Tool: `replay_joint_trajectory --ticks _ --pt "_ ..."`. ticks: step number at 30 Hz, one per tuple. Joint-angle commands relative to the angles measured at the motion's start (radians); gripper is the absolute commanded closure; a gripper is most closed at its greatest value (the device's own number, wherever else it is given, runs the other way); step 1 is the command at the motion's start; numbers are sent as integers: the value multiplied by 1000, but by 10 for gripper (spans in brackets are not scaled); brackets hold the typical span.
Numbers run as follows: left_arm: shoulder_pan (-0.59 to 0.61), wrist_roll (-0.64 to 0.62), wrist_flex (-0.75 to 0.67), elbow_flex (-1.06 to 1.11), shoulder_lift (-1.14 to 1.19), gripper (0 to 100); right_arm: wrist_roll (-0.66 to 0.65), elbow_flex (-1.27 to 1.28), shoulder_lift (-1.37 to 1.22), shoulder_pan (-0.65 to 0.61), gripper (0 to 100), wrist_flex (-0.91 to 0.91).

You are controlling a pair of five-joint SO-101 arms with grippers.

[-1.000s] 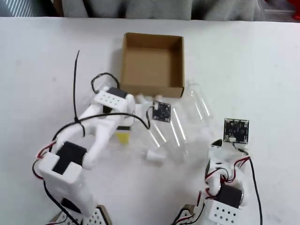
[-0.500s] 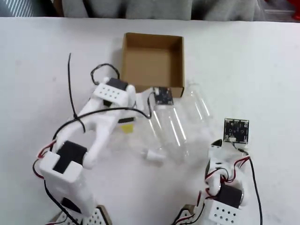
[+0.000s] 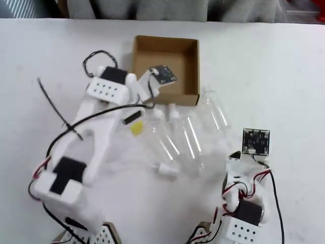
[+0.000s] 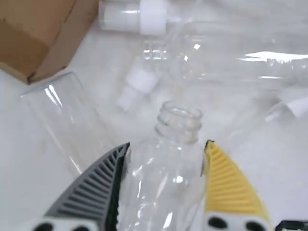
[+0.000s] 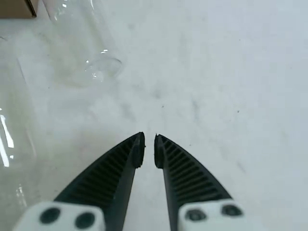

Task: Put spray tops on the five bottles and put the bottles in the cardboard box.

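**Left claw** (image 4: 166,144): clamped on the held bottle (image 4: 166,197), a clear one with no cap. The grey finger (image 4: 96,187) presses one side of its shoulder and the yellow finger (image 4: 226,183) the other. The open neck points out ahead of the tips.

**Ahead of the neck:** loose bottles (image 4: 240,62) lie on their sides, one of them fitted with a white spray top (image 4: 139,17). A corner of the cardboard box (image 4: 38,43) lies beyond the grey finger's side.

**Loose top** (image 3: 165,169): it lies on the table (image 3: 264,66) near the bottle bases, apart from both claws.

**Right claw** (image 5: 148,144): the jaws are drawn almost together with only a thin gap, and they hold nothing. It sits over bare table, with a bottle base (image 5: 96,67) ahead of the tips.
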State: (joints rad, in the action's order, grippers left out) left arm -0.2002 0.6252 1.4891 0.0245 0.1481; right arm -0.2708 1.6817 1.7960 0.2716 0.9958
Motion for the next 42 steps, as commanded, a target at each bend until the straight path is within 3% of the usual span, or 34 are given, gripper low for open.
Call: replay_joint_trajectory --ticks 1,6,13,23,26,29,35,42 --pt "53 -17 -107 201 -292 885 -12 8 4 -10 971 -8" --pt "171 -94 -252 517 -596 884 -12 8 4 -10 971 -8" --pt "492 -110 -446 806 -728 884 -12 8 4 -10 971 -35" --pt "872 -554 -649 968 -728 883 -15 8 5 -30 971 -114" --pt "917 -634 -732 1011 -728 883 -95 3 4 -88 971 -193" --pt "917 -655 -783 1039 -727 886 -153 -5 4 -231 971 -205" --pt "914 -660 -818 1040 -723 886 -157 -160 -21 -372 971 -179" --pt "924 -700 -806 898 -481 887 -112 -493 -441 -504 971 -142"
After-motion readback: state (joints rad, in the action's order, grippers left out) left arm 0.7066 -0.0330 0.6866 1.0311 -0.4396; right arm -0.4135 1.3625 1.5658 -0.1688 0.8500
